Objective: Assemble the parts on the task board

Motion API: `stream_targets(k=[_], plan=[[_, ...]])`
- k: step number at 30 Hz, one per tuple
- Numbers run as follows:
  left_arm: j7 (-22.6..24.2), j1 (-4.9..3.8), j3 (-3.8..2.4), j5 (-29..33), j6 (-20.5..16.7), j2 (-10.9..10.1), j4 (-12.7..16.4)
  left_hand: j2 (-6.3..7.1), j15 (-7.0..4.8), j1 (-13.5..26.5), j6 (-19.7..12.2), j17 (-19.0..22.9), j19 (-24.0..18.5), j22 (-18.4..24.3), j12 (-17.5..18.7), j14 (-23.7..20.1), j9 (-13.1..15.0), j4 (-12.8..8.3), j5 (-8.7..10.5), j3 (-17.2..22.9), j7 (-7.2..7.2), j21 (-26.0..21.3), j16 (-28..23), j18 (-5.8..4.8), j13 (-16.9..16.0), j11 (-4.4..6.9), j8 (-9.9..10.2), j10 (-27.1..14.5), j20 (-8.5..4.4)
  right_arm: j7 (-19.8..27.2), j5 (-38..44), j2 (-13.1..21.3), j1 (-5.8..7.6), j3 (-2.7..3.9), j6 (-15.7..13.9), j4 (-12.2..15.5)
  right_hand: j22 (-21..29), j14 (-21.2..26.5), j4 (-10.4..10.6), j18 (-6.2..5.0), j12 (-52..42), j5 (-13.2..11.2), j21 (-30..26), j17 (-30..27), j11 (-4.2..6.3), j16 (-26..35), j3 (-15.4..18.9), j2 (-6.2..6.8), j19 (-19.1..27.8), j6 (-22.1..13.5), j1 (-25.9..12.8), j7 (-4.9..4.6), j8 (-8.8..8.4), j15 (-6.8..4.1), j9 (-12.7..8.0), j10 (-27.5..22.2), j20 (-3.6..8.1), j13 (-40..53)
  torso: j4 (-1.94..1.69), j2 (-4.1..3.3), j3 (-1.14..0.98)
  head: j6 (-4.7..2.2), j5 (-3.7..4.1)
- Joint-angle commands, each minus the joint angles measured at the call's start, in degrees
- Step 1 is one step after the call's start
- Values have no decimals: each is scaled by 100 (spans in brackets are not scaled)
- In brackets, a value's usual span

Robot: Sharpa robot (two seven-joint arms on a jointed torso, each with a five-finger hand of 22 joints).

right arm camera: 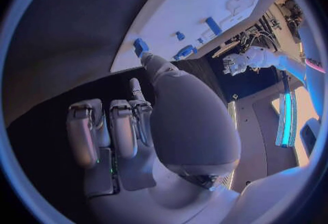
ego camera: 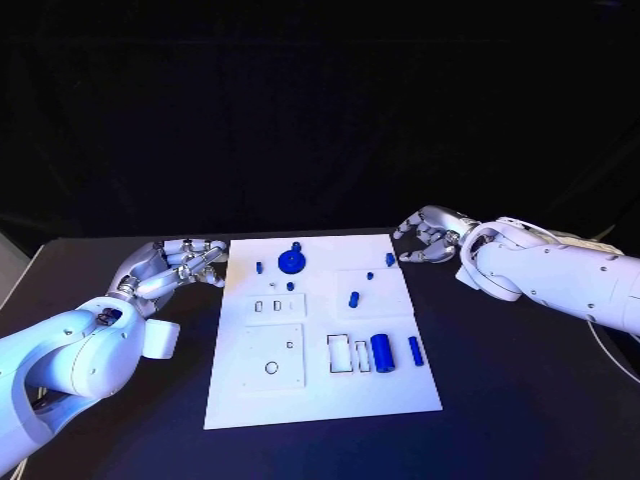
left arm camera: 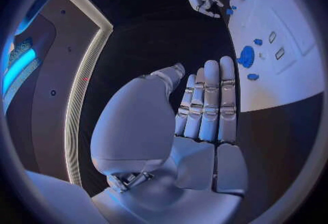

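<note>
My left hand [ego camera: 176, 265]: empty, fingers straight | my right hand [ego camera: 433, 238]: empty, fingers curled | white rectangular task board [ego camera: 263, 400] between them, small blue plastic parts [ego camera: 384, 353] lying loose on it, I judge awaiting pickup.

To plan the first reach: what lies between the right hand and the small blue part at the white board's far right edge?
Nothing: in the head view, the right thumb's tip is already right beside that small blue part on the white task board.
</note>
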State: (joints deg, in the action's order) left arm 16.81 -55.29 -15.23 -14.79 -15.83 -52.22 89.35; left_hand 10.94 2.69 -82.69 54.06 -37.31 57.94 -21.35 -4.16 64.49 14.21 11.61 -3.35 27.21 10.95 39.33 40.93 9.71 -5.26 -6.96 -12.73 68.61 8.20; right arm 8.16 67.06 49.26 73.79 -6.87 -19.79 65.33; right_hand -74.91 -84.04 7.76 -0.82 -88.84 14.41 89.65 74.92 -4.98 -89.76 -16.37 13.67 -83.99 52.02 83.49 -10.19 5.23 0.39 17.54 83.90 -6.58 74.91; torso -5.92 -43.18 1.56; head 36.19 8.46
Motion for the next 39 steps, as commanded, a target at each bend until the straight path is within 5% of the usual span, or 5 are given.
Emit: stream_targets(k=[1,20,32,39], plan=[[50,3,-3,-13,108,5,10,9,8,28,-39,-5,-41,-6,28,-35,8,3,21,9,1,37,19,63,-4,4,35,-43,-11,-17,250,-70,-46,0,197,-60,-1457,-596,7,67,13,-21,-15,1508,-34,-24,32,16,-572,-35,18,2,-20,56,-8,470,-6,1386,-8,-1,5,33,-19],[42,4,-3,-21,104,-25,18,9,8,28,-39,-5,-41,-6,28,-35,8,3,21,9,1,37,19,63,-4,4,35,-43,-11,-101,273,-255,-127,0,190,-195,-1500,-596,74,80,-65,43,26,1508,-16,-24,31,-102,-596,152,18,31,62,45,20,555,-12,1460,5,6,4,89,-64],[37,4,-3,-25,103,-28,18,11,8,26,-40,-8,-55,-18,24,-42,17,-9,22,18,2,57,27,65,-6,4,34,-45,-9,-129,273,-366,-166,0,231,-292,-1509,-596,163,82,-116,-50,35,1508,126,-24,-391,-325,-601,535,56,195,240,-139,42,610,147,1509,-1,5,-1,102,-82],[33,4,-3,-27,103,-32,22,11,8,26,-40,-8,-55,-18,24,-42,17,-9,22,18,2,57,27,65,-6,4,34,-45,-9,-157,286,-411,-189,0,244,-308,-1509,-596,158,82,-116,0,35,1508,138,-24,-509,-290,-601,542,32,203,244,-164,31,610,178,1509,6,4,0,109,-95]])
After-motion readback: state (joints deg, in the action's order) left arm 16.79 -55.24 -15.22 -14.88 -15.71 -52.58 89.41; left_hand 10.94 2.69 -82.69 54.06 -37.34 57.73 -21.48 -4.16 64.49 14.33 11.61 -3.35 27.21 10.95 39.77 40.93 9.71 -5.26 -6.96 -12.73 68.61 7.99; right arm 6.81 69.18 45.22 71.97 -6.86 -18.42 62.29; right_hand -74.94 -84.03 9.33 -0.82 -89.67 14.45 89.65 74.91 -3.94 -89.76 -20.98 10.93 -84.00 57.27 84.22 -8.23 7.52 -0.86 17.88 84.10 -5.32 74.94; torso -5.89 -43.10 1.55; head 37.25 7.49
